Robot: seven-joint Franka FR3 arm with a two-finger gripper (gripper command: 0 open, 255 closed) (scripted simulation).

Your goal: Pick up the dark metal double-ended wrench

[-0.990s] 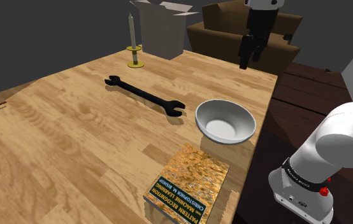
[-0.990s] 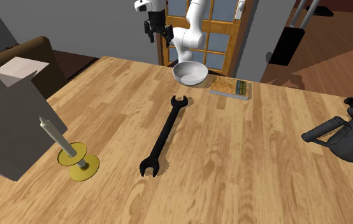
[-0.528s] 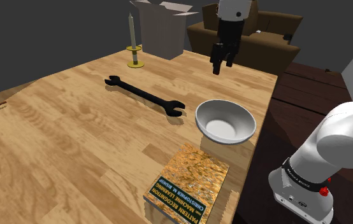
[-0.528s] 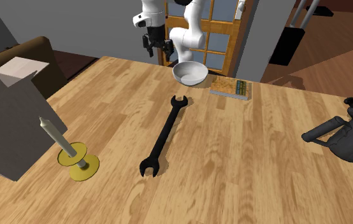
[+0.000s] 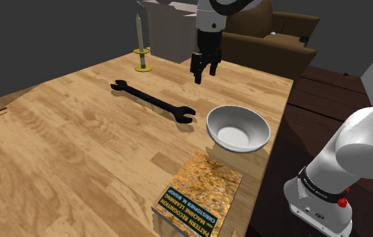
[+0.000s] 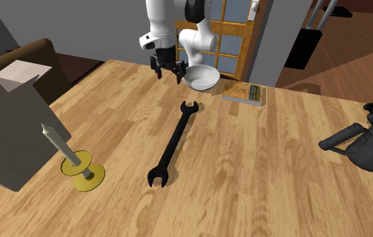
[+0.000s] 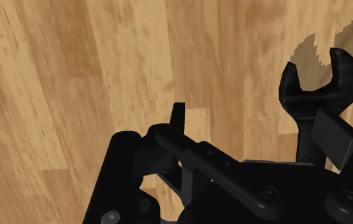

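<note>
The dark double-ended wrench [image 5: 153,101] lies flat on the wooden table [image 5: 64,141], slanting across its middle. From the other side the wrench [image 6: 174,143] runs lengthwise, one open end toward the arm. My black gripper [image 5: 200,77] hangs above the table beyond that end, open and holding nothing. In the second exterior view the gripper [image 6: 167,75] points down, its fingers apart, between the wrench's near-arm end and the table edge. In the wrist view the wrench head [image 7: 322,83] lies just past one finger of the gripper [image 7: 258,127].
A white bowl [image 5: 238,128] sits close to the wrench's end, with a book [image 5: 198,192] past it near the table edge. A candle on a yellow holder [image 5: 141,47] and a cardboard box [image 5: 172,27] stand at the far end. A dark kettle [image 6: 367,145] rests on the second exterior view's right.
The arm has swung toward the shoulder view's left and come down over the table, bringing the gripper from beyond the table edge to near the wrench's end. Nothing on the table moved.
</note>
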